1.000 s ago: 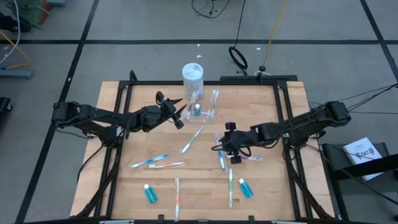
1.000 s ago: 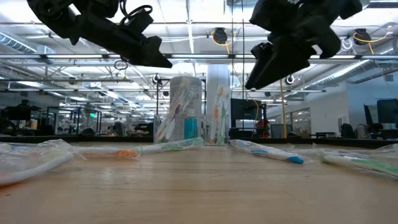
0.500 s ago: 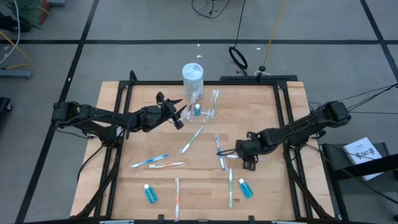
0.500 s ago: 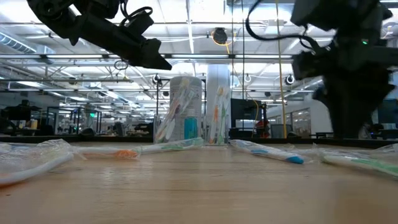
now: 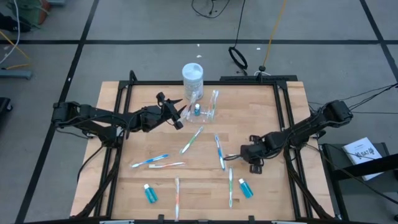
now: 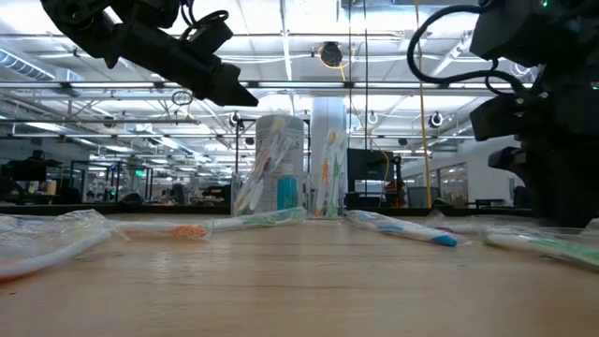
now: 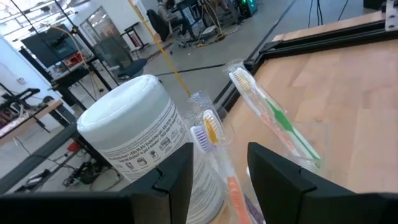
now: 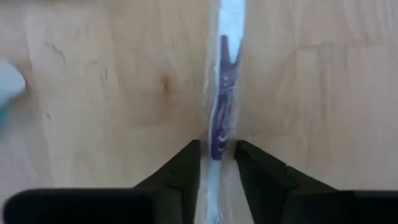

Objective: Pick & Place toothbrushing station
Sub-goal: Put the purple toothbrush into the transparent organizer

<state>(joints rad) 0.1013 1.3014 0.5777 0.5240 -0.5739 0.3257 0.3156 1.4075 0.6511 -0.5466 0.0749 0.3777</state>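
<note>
The toothbrushing station (image 5: 207, 107), a clear plastic holder with toothbrushes and a small blue bottle standing in it, is sitting on the wooden worktop (image 5: 149, 134) in the upper middle of the high view, just beside the white lidded jar (image 5: 193, 78) that is standing toward the worktop's far edge. In the low view the holder (image 6: 326, 159) and the jar (image 6: 273, 164) are showing side by side in the centre of the frame.

The left gripper (image 5: 178, 115) is hovering above the worktop just left of the station, its fingers spread and holding nothing. In the left wrist view the two dark fingers (image 7: 177, 177) are framing the jar (image 7: 140, 140) and the wrapped toothbrushes (image 7: 273, 121) standing in the holder.

The right gripper (image 5: 244, 153) is lying low over the worktop right of centre in the high view. In the right wrist view its fingers (image 8: 186, 165) are sitting on either side of a wrapped purple toothbrush (image 8: 222, 109) that is lying flat on the wood; I cannot tell whether they are pinching it yet.

Other wrapped toothbrushes (image 5: 150, 162) and two small blue bottles (image 5: 150, 193) are lying scattered across the lower half of the worktop.
</note>
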